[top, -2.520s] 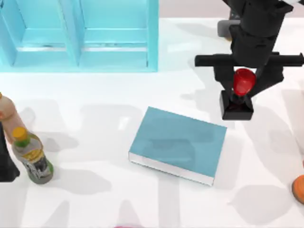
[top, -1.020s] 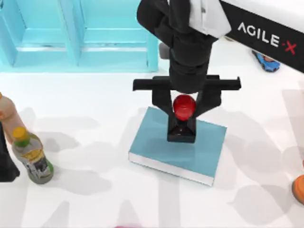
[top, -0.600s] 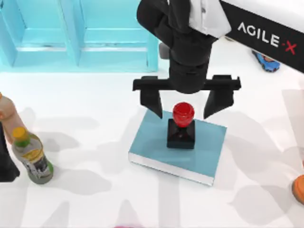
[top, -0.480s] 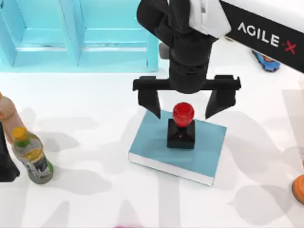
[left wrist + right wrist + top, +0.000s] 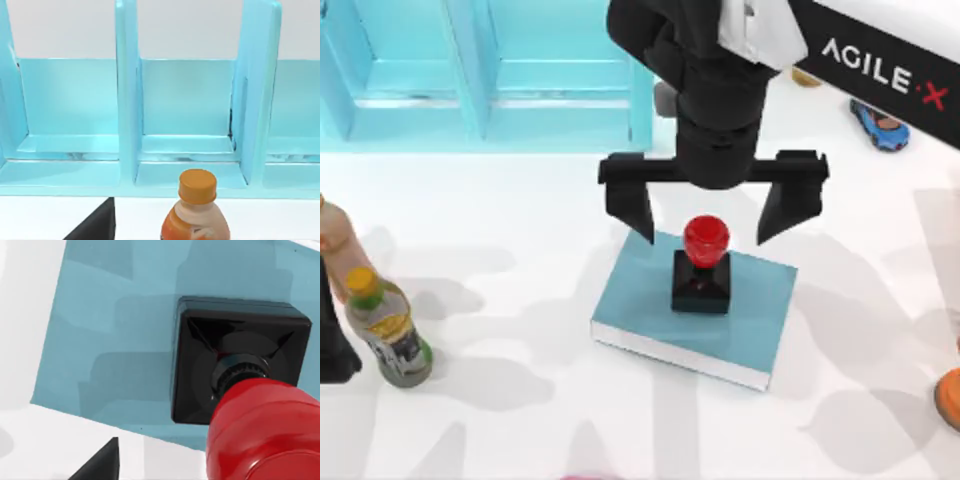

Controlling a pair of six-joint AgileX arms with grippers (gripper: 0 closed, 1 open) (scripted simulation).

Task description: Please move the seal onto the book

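the seal (image 5: 702, 264) stands upright on the book (image 5: 650, 300), its black square base flat on the teal cover and its red knob on top. my right gripper (image 5: 712, 212) hangs just above it, fingers spread wide to either side of the knob and touching nothing; it holds nothing. one fingertip (image 5: 632, 210) sits over the book's far left corner, the other over the white table (image 5: 520, 220) just past the book's far edge. the seal is between the two fingers and slightly nearer the camera's bottom edge than they are, well inside the book's outline, toward its far side.

in my right wrist view the seal (image 5: 240, 390) shows from above, the knob large and cut off by the frame, the base on the book (image 5: 115, 330), with a dark finger tip at the frame's edge.

my left arm is parked at the table's left edge, beside a green-labelled bottle (image 5: 388, 330); i cannot tell how its fingers stand. its wrist view looks at the light-blue shelf unit (image 5: 130, 115) with an orange-capped bottle (image 5: 196, 210) in front, cut off below the shoulder.

my right arm hides part of the table behind the book. a small blue toy car (image 5: 880, 126) lies at far right, and an orange object (image 5: 950, 398) is cut by the right edge, too little showing to name.
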